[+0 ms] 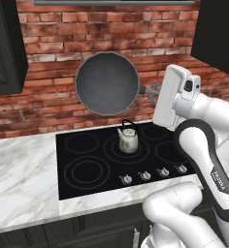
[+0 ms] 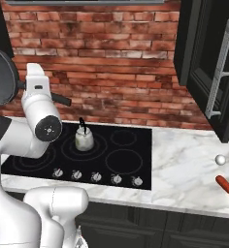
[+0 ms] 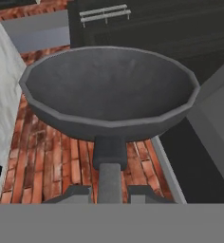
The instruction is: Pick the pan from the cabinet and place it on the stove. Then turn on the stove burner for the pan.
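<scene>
The gripper (image 3: 109, 192) pinches the frying pan (image 1: 106, 83) by its handle, tipped on edge above the glass cooktop (image 1: 87, 167).

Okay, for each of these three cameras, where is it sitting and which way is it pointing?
Left base view: behind-left, facing the stove and brick wall; white arm at lower right.
Right base view: behind-right, same stove; arm at lower left, cabinet at right.
Hand view: along the end effector, shut on the pan handle.
Both base views share kettle and pan.
</scene>
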